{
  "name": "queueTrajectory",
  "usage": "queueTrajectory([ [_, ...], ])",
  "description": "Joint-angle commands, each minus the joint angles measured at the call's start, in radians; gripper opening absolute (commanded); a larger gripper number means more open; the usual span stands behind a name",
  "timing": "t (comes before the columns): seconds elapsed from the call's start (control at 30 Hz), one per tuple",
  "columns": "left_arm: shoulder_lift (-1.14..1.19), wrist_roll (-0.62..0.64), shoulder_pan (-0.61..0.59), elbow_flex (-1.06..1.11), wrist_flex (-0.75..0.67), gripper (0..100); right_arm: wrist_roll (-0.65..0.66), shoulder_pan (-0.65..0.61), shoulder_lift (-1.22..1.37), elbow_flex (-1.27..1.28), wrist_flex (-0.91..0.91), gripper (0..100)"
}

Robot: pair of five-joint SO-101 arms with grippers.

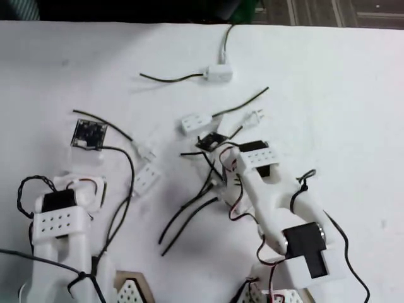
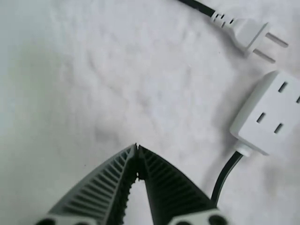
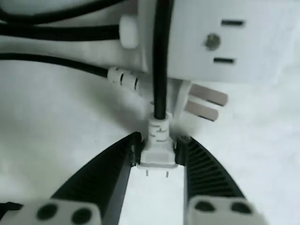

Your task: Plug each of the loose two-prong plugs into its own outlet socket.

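White cloth table: it lies under both your arms, strewn with black cords, plugs and outlets.
Left gripper: your black ribbed fingers are pressed together at the tips, gripping nothing, over bare cloth.
White rectangular outlet block: flat on the cloth near your left gripper, slots facing up, a black cord leaving one end.
Loose white two-prong plug: on a black cord, lying flat just beside that block but apart from it, prongs bare.
Right gripper: clamped on a plug, one black finger on each side of its body, near the middle of the table.
Small white held plug: its two thin prongs point back toward your wrist camera, and its black cord runs away across the box ahead.
White outlet box: just beyond the held plug, two slots and a round hole showing, nothing plugged into them.
Second white flat-prong plug: lying against that box's edge, prongs bare.
Far white outlet: near the table's far edge, well apart from both your grippers, a black cord leading off that edge.
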Motion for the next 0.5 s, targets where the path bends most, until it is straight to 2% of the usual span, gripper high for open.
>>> queueTrajectory([
  [0.0, -0.024, 0.002, -0.002, -0.003, -0.015, 3, 0.000, -0.013, 0.007, -0.005, 0.002, 1.5],
  [0.23, -0.024, 0.002, -0.002, -0.003, -0.015, 3, 0.000, -0.013, -0.024, -0.005, 0.016, 1.8],
  [0.47, -0.024, 0.000, -0.001, -0.003, -0.015, 3, 0.000, -0.004, -0.294, -0.005, 0.038, 1.7],
])
